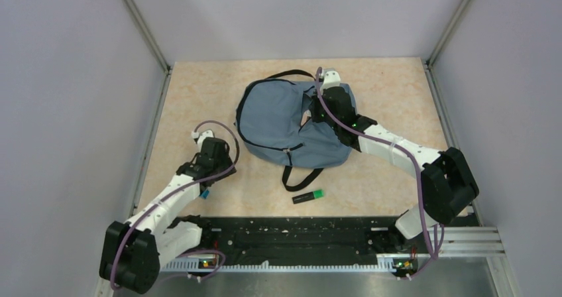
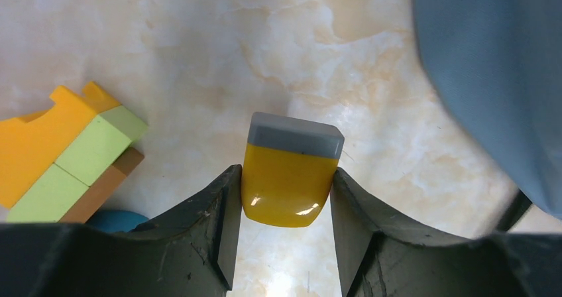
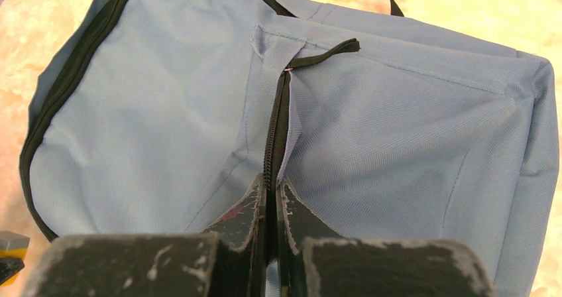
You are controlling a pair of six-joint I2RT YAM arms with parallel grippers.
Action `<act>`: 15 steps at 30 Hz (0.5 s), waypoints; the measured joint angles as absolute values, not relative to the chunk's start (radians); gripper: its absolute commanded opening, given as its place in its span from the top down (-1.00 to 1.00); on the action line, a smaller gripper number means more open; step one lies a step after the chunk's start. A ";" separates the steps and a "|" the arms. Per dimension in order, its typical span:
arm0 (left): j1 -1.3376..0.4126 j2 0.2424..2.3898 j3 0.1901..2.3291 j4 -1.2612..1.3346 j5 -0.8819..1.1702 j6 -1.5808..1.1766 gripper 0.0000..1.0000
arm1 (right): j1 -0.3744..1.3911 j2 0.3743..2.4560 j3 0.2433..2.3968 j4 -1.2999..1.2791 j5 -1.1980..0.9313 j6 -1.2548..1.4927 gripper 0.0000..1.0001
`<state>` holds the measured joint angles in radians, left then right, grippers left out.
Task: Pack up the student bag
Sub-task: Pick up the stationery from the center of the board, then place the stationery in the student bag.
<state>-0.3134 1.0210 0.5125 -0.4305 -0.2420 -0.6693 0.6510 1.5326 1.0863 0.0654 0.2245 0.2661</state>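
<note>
The slate-blue student bag [image 1: 285, 121] lies flat mid-table, its black straps trailing toward me. My right gripper [image 3: 272, 187] is shut on the bag's black zipper band [image 3: 277, 124], pinching it with the fabric [image 3: 166, 111] spread out beyond; in the top view this gripper [image 1: 317, 108] sits at the bag's right side. My left gripper [image 2: 285, 178] is left of the bag, shut on a yellow block with a grey end [image 2: 291, 171]; both fingers touch its sides. The bag's edge [image 2: 497, 78] shows at the upper right of the left wrist view.
A black marker with a green cap [image 1: 308, 195] lies in front of the bag. Orange [image 2: 36, 144] and light-green [image 2: 86, 158] blocks and something blue [image 2: 116, 219] sit left of my left gripper. A black rail [image 1: 298, 234] runs along the near edge; grey walls enclose the table.
</note>
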 measured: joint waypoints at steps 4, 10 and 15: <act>-0.356 0.969 0.519 -0.443 -0.224 -0.654 0.38 | 0.651 1.533 1.086 0.065 0.220 0.266 1.00; -0.503 0.947 0.633 -0.439 -0.210 -0.640 0.36 | 0.651 1.529 1.086 0.063 0.210 0.270 1.00; -0.573 1.099 0.785 -0.351 -0.147 -0.605 0.37 | 0.649 1.526 1.086 0.059 0.195 0.281 1.00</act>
